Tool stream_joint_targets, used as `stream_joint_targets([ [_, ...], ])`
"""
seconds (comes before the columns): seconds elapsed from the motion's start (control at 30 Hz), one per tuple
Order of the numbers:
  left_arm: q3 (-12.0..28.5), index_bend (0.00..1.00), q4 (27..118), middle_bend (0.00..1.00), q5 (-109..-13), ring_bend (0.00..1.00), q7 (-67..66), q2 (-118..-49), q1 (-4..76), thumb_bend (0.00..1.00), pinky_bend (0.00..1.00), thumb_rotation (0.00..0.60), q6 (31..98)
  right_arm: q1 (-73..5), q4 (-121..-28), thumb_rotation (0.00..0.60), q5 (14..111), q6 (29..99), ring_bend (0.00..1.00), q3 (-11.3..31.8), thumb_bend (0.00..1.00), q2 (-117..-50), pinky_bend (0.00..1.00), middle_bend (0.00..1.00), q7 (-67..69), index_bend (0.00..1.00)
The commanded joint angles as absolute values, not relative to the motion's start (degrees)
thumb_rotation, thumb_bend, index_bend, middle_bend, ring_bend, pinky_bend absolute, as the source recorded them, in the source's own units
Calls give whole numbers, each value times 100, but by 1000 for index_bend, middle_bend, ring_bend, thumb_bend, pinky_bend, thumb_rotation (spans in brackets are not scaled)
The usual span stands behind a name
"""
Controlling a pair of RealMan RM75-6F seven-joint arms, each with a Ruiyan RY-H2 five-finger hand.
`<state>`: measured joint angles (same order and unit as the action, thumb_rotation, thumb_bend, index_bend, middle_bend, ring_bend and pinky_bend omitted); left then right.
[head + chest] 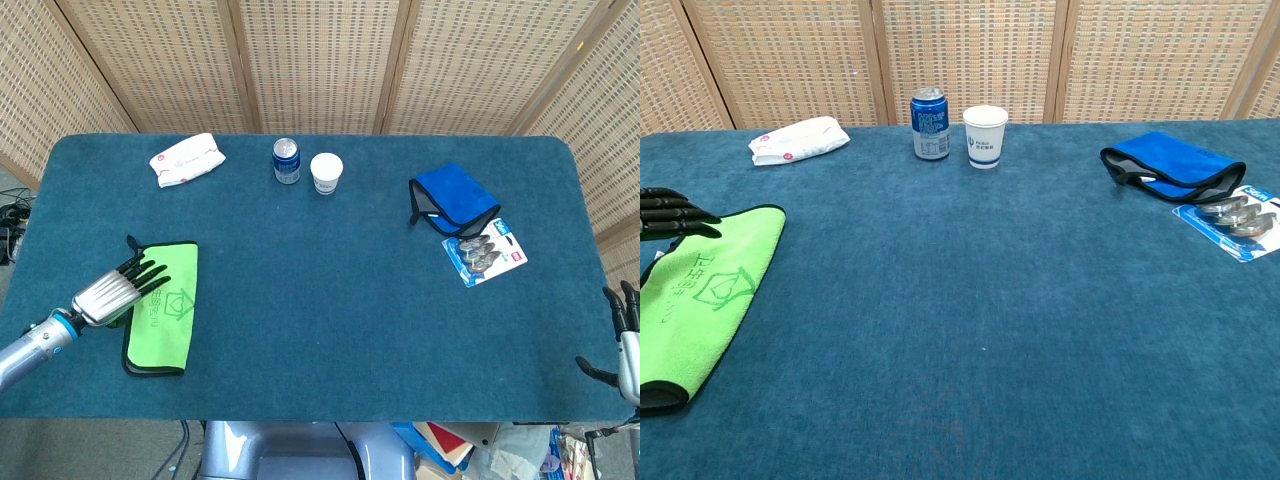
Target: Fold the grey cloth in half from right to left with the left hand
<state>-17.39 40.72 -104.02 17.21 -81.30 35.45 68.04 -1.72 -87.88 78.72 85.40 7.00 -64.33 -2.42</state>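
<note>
The cloth [165, 305] lies flat at the table's left front as a narrow strip, bright green on top with a dark edge; no grey side shows. The chest view has the same cloth [695, 290] at its left edge. My left hand [112, 290] hovers at the cloth's left border with fingers spread and nothing held; only its dark fingertips [670, 212] enter the chest view. My right hand [622, 340] hangs off the table's front right corner, fingers apart and empty.
At the back stand a white packet [186, 159], a blue can [286, 161] and a paper cup [326, 173]. A folded blue cloth [452, 198] and a blister pack [484, 252] lie at the right. A wicker screen closes off the rear.
</note>
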Motion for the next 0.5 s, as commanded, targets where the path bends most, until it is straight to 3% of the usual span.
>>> stream_joint_targets([
  [0.03,-1785,1,4366,0,-10485,0,1907,-7894,3344,225,0,600,7244,-164,-8807,600,7899,8562,0,692,0,-6424,0,0,-226,51],
  [0.1,-1872,39,4534,0,-10577,0,1982,-7766,3218,226,0,600,7483,-153,-8826,600,7930,8587,0,680,0,-6415,0,0,-215,51],
  [0.23,-1995,310,4791,0,-10683,0,2062,-7625,3040,225,0,600,7680,-141,-8843,600,7974,8613,0,662,0,-6403,0,0,-203,51],
  [0.3,-2049,391,4909,0,-10713,0,2105,-7587,2967,225,0,600,7700,-135,-8850,600,7994,8630,0,657,0,-6399,0,0,-195,51],
  [0.5,-2131,412,5183,0,-10678,0,2055,-7618,2706,225,0,600,7639,-130,-8850,600,8015,8628,0,643,0,-6391,0,0,-162,51],
])
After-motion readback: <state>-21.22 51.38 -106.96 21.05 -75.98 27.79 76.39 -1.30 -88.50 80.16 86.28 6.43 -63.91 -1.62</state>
